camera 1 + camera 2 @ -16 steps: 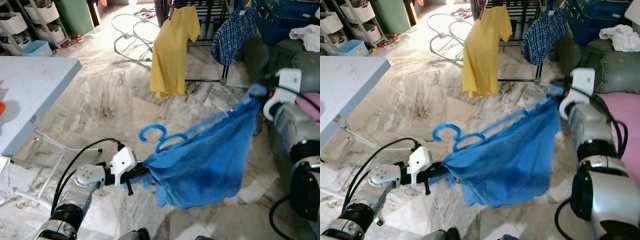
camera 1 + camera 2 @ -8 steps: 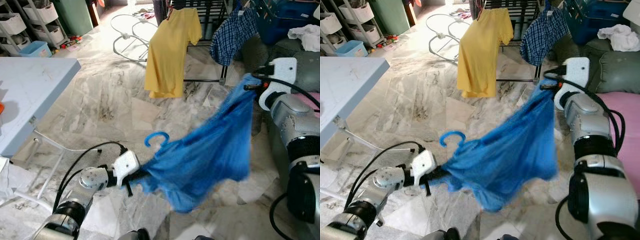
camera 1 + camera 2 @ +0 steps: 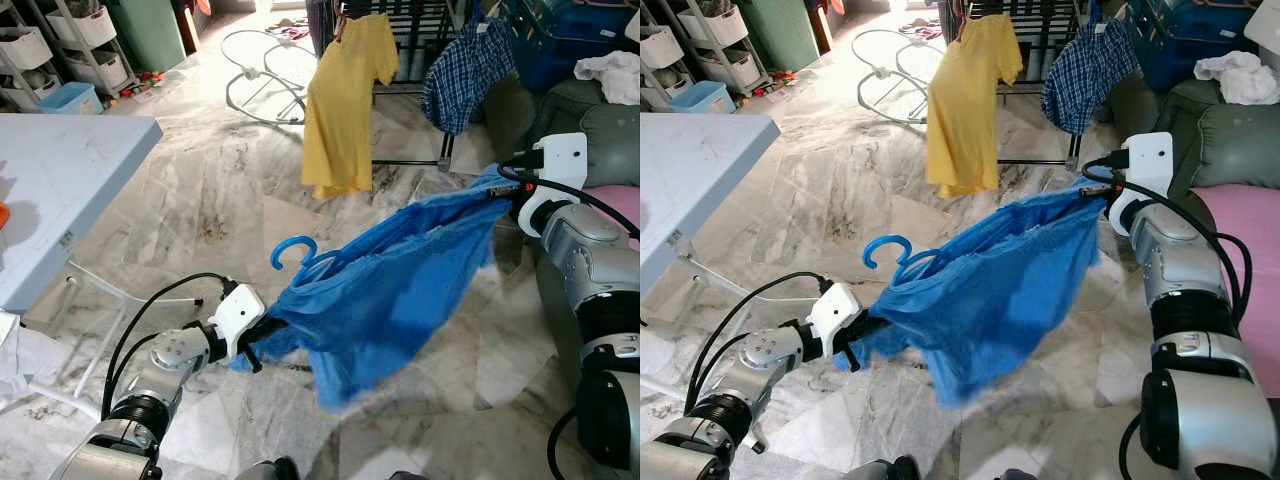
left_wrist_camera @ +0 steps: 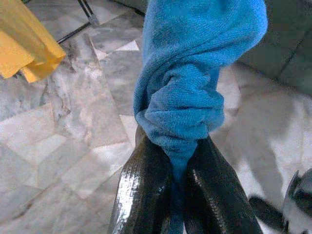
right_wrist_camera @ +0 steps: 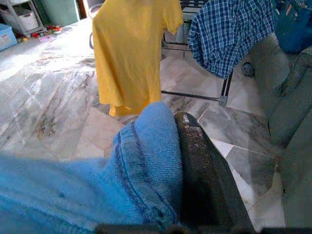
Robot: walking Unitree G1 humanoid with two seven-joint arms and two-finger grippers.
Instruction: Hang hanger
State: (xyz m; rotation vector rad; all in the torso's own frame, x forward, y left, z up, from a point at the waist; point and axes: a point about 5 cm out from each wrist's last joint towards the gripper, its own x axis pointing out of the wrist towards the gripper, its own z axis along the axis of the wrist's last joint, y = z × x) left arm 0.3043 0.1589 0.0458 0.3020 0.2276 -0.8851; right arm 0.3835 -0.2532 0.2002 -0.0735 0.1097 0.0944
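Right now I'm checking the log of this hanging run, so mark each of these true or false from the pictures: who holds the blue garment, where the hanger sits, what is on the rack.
1. Both end effectors grip the blue garment. True: the left end effector pinches one end and the right end effector the other.
2. The blue hanger hangs on the drying rack. False: its hook sticks up out of the blue garment, above the floor.
3. A yellow shirt hangs on the rack. True.
4. The checked shirt lies on the white table. False: it hangs on the rack beside the yellow shirt.
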